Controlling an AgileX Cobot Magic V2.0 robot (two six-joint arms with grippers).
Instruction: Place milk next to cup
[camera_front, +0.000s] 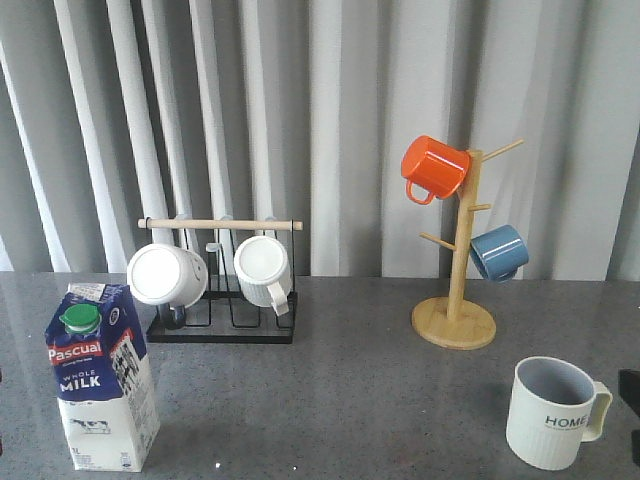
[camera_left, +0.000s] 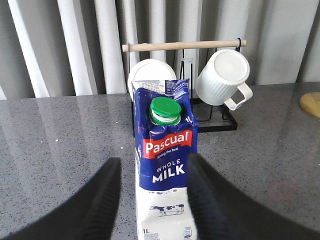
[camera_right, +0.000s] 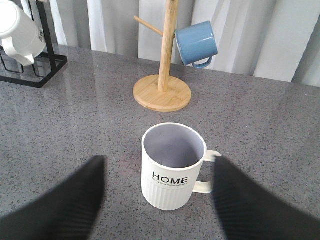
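A grey speckled table (camera_front: 340, 390) stands before pleated grey curtains (camera_front: 340, 120). In the front view, the milk carton (camera_front: 100, 385) stands upright at about 8 o'clock, close to the near left edge. It is blue and white, with a green cap (camera_front: 80, 318) and a red "Pascual" label. The HOME mug (camera_front: 553, 410), off-white and ribbed, sits upright at about 4 o'clock near the right edge, its handle (camera_front: 600, 405) turned to the right. The two are well apart, with bare table between them.

At 10 o'clock, behind the carton, a black wire rack (camera_front: 222, 300) with a wooden bar holds two white mugs (camera_front: 262, 268) on their sides. At 2 o'clock, a wooden mug tree (camera_front: 458, 290) carries an orange mug (camera_front: 434, 168) and a blue mug (camera_front: 498, 252).

The left gripper (camera_left: 152, 200), seen from its wrist camera, has its dark fingers (camera_left: 107, 192) part open, still short of the carton, which shows between them. They do not touch it; it looks lined up for a grasp. The right gripper (camera_right: 160, 200) is likewise part open, still short of the mug, not closed on it. Neither arm shows clearly in the front view.

The carton probably needs a firm side grip low on its body, since it is tall and could tip. The open stretch across the middle gives a clear path to the right. Free room beside the mug looks best on its left, away from the handle and the table's right edge.
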